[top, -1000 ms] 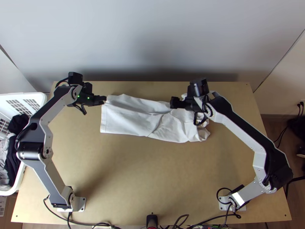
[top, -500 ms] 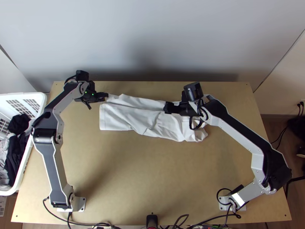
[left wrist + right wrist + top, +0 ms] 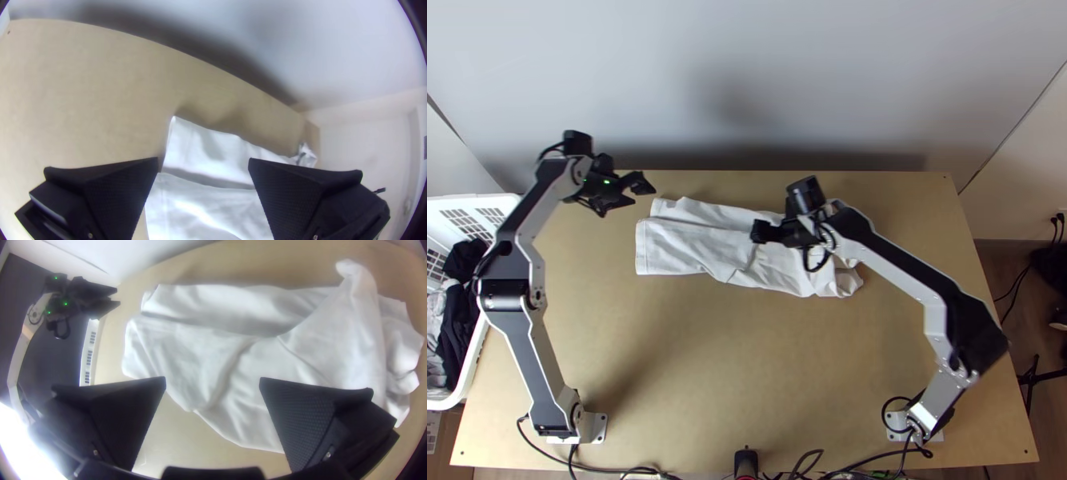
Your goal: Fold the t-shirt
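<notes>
White basket (image 3: 509,203) at wooden table's (image 3: 707,376) left edge, dark cloth (image 3: 456,324), grey cloth (image 3: 435,360) inside.

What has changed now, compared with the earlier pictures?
The left tool, before at a corner of the t-shirt, has opened and backed away leftward, apparently letting go. The right tool moved left over the t-shirt. The t-shirt lies nearly as before.

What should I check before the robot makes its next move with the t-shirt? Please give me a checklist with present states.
1. Left hand open: ok.
2. Right hand open: ok.
3. T-shirt lying on the table: ok.
4. Left hand clear of the t-shirt: ok, beyond its end.
5. End away from the left hand smooth: not ok, bunched.
6. Right hand clear of the cloth: cannot tell.
</notes>
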`<state>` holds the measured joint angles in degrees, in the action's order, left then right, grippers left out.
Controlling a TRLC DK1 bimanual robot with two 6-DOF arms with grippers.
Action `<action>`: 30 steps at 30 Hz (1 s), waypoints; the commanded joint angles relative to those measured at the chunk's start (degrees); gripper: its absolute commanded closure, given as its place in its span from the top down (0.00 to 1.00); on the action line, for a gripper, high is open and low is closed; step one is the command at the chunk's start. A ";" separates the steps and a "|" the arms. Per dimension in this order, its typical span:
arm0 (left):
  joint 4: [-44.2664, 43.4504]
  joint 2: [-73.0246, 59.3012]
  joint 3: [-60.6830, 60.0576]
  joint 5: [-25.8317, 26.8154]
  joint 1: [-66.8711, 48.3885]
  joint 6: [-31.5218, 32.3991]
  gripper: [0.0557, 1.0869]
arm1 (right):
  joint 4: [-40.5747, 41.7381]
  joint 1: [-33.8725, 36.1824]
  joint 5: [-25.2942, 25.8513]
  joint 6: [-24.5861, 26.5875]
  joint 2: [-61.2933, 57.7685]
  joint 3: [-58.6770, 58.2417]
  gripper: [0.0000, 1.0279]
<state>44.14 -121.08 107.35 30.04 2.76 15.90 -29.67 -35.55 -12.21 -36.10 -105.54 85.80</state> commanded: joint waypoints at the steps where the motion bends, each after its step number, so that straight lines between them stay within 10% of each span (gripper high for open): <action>1: 3.76 3.65 -3.02 15.05 5.41 5.81 0.95 | 0.14 -3.12 -3.17 -2.93 -8.37 5.34 0.95; 10: 6.05 5.50 -17.00 24.98 12.79 -1.05 0.95 | 0.58 -4.79 -4.32 -1.34 -17.60 14.66 0.95; 30: 1.91 -0.65 -19.20 18.03 10.95 -1.66 0.95 | -0.56 -1.36 -4.23 -1.52 -29.11 30.13 0.95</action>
<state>47.13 -120.20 87.83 49.84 14.31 13.87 -29.28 -37.69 -16.49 -37.32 -132.38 114.08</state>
